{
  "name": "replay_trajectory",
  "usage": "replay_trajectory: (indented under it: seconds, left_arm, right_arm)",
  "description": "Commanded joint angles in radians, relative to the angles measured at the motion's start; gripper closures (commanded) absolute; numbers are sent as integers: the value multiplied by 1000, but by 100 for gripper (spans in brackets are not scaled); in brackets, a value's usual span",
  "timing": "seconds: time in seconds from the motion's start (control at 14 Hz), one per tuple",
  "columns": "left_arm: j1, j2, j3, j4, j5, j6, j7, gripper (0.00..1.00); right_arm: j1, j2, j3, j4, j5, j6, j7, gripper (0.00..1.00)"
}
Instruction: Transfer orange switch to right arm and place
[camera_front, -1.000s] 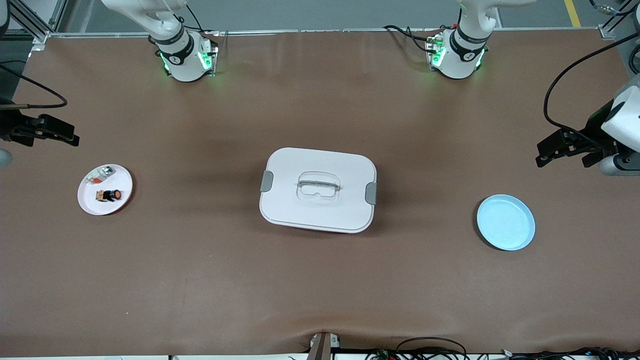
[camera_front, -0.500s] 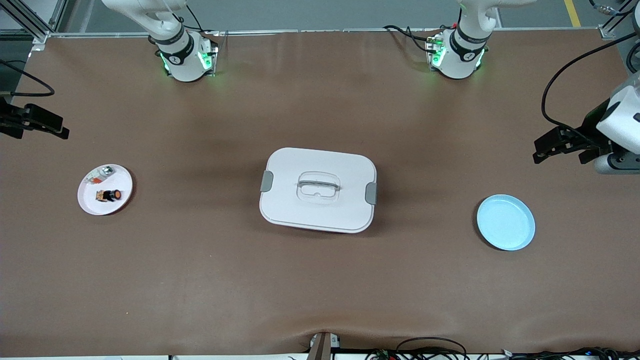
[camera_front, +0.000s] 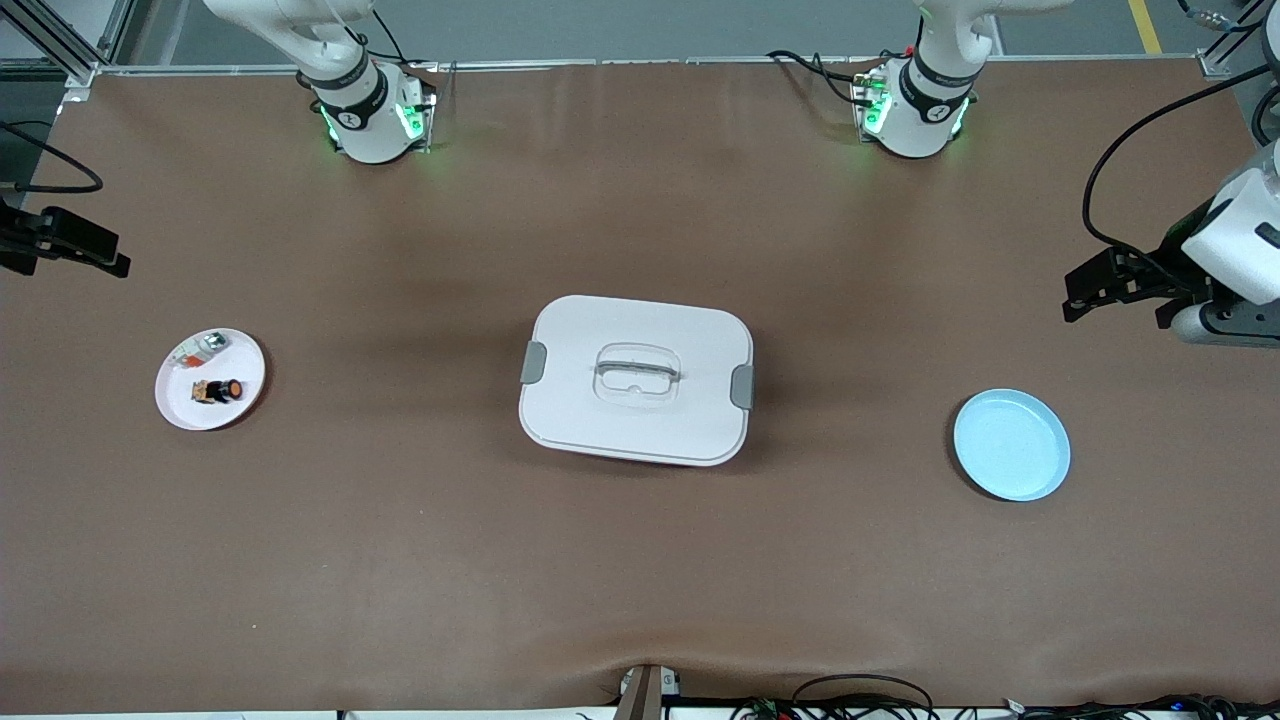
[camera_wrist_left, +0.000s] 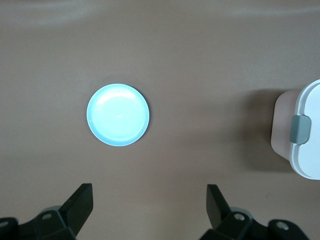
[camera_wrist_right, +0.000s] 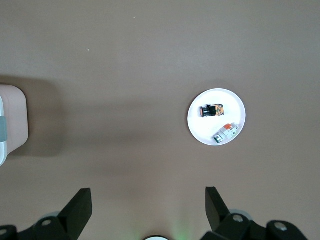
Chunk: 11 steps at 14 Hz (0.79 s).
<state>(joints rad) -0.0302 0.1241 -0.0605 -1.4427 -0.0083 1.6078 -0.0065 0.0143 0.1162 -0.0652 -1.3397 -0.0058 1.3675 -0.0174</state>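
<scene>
Two white arms (camera_front: 350, 95) with black joint rings, green-lit bases, black cables and black end effectors (camera_wrist_left: 147, 212).

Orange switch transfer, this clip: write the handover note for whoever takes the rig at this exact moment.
Left gripper: open, holding nothing, up over the left arm's end of the table, by the blue plate.
Right gripper: open, holding nothing, over the right arm's end, by the white plate.
Orange switch: lying on the white plate beside a small silver-and-clear piece.
White lidded box: mid-table, closed.
Done: nothing; switch untouched.
Left: pick up the switch, hand it over, place it.
</scene>
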Motion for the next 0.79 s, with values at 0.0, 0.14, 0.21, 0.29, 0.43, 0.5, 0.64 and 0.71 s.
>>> replay_trajectory:
  seconds: [0.0,0.14,0.21,0.29,0.43,0.5,0.64,0.71]
  left_arm:
    - [1,-8,-4,-2,13,-14,10,0]
    - [1,-6,-4,-1,13,-14,2,0]
    - [0,-8,-4,-1,13,-13,0,0]
    - [-1,-6,-4,-1,13,-14,0,0]
    - [3,-6,-4,-1,10,-12,2,0]
    - [1,-6,-4,-1,10,-14,0,0]
    - [3,-6,-4,-1,10,-12,2,0]
    - [3,-6,-4,-1,10,-14,0,0]
  right_arm:
    - [-11,-13,2,-10,-8,-7,-2,0]
    - [-19,-30,2,-9,-5,-10,-22,0]
    - [-14,-56,2,-13,-5,-19,-22,0]
    - [-8,-67,2,-32,-5,-21,-22,0]
    - [-4,-111,-4,-97,-3,7,-22,0]
    - [9,-139,-16,-137,-3,28,-22,0]
    - [15,-182,-21,-202,-2,65,-22,0]
    - [16,-188,-21,-208,-2,71,-22,0]
